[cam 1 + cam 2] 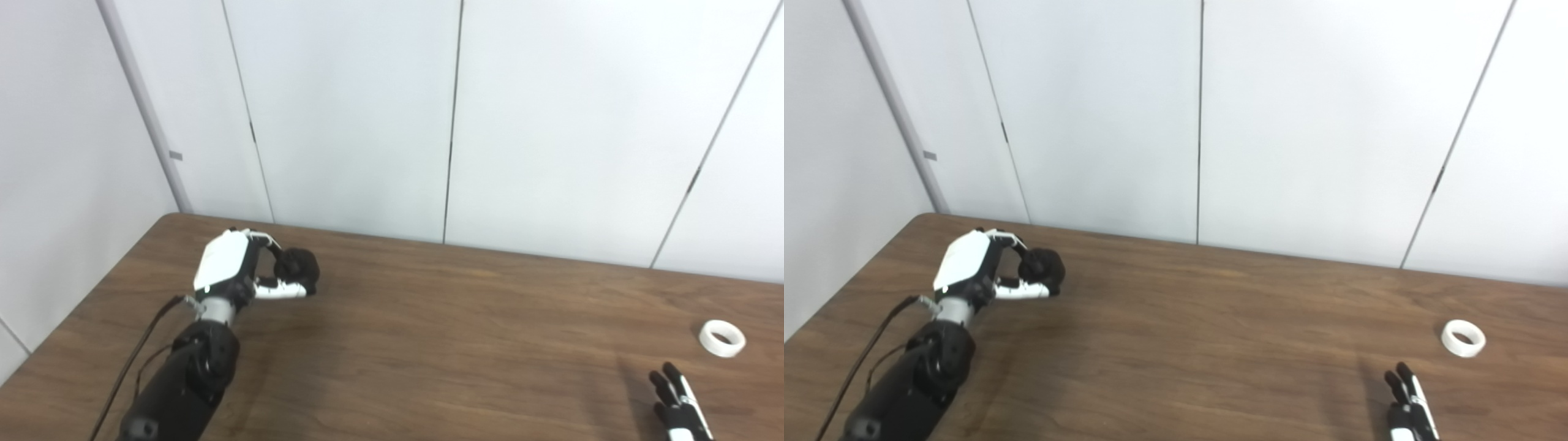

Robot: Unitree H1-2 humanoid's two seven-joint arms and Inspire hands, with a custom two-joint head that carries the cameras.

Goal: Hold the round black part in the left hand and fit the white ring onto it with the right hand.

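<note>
No brand, label or writing could be read on anything in either view.

The left hand (245, 269) was over the far left part of the brown wooden table (441, 343), not far from its far left corner. Its fingers (266, 239) curved over the top of the round black part (299, 269) and its thumb (280, 290) pressed from below, so the part was held between them, at the side of the hand that faced the middle of the table. The part seemed to be a little above the table surface, but I could not tell this for sure. A black cable (138, 352) ran along the left arm down to the bottom edge of the picture.

The white ring (723, 338) lay flat on the table near its right edge, with its hole facing up. It was well apart from the black part, on the opposite side of the table.

The right hand (678, 404) was at the near right part of the table, just on the near side of the ring but not touching it. Its fingers (670, 383) were straight, pointing away from the robot, and held nothing. Only the upper part of this hand was in view.

Behind the table stood a wall of white panels (367, 110) with thin dark seams between them. Nothing stood on the table between the two hands.
</note>
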